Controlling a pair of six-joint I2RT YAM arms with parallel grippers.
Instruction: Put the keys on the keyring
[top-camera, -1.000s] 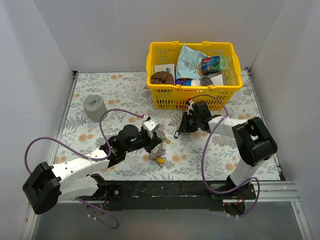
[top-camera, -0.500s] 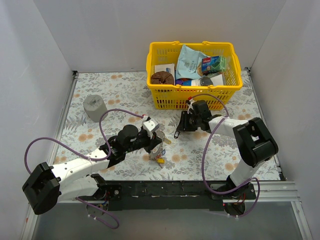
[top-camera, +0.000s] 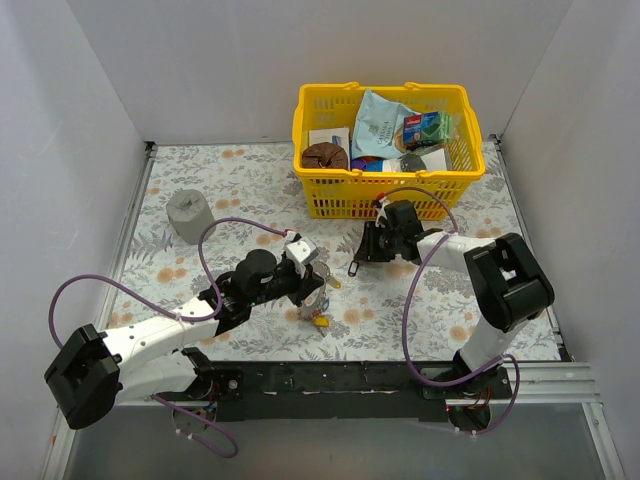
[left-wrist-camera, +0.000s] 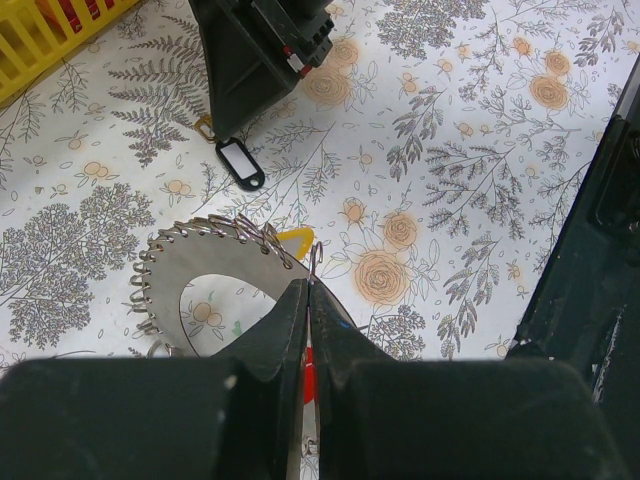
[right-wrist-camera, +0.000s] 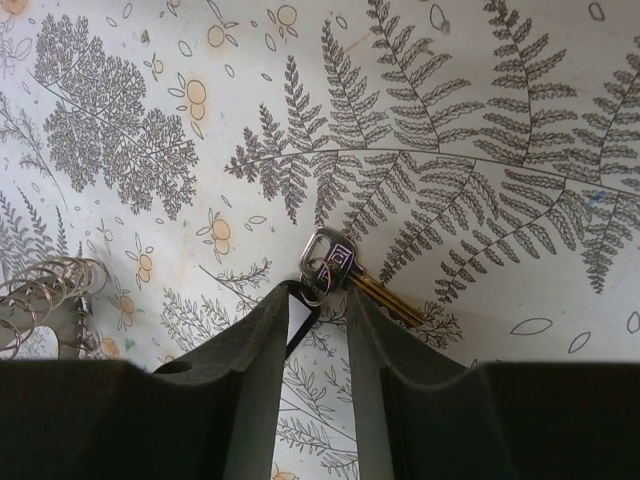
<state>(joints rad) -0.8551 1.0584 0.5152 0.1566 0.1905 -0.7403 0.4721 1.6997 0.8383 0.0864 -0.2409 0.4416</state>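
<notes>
Fingers of the left gripper are pressed together on the edge of the keyring, a flat silver ring with a wide hole and a row of small wire loops along its outer rim. It is held near the middle of the flowered table, in front of the yellow basket. A yellow tag shows just behind the gripped rim; whether it hangs from a loop I cannot tell.

Beyond it, the right gripper points down at the table with its jaws a little apart. A key with a silver head and a brass blade lies flat just ahead of its fingertips. The key's black tag sits in the gap between the jaws, close to the left-hand finger, not clearly pinched. Key and keyring are near each other but apart. A grey roll stands well off to the left.
</notes>
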